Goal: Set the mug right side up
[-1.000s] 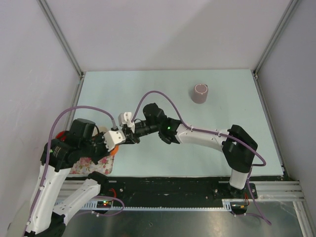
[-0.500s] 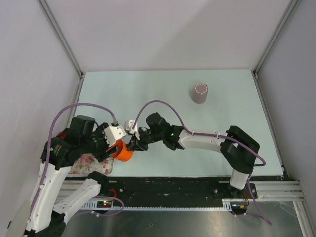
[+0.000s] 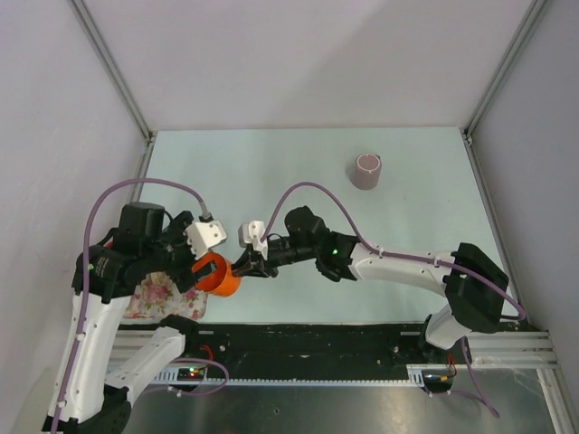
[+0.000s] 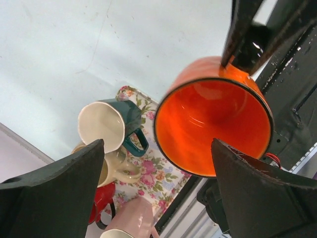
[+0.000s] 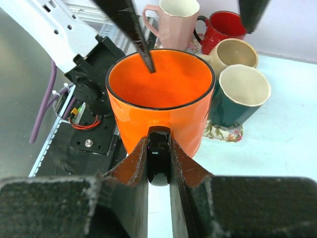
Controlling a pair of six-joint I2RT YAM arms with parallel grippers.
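Since a second ago the right arm has stretched lower along the pale green desk (image 3: 298, 181). The glossy orange mug with a black rim (image 3: 220, 275), then barely showing under the left wrist, is now in plain sight near the desk's front left, just beside the flowered tray (image 3: 145, 303) of other mugs. The right fingers (image 5: 132, 166) are clamped narrow on its black handle (image 5: 159, 157). The left fingers (image 4: 54, 198) stand wide with the mug's mouth between them, gripping nothing. From above the mug looks tipped, mouth toward the left arm, so the turn seems part done and the right wrist's roll is likely the step in hand. Next the left fingers should draw clear, then the mouth be brought level and the base set on bare desk. The base is clear of the desk. Most of the handle is covered, and the overhead view hides the left fingertips under their wrist.
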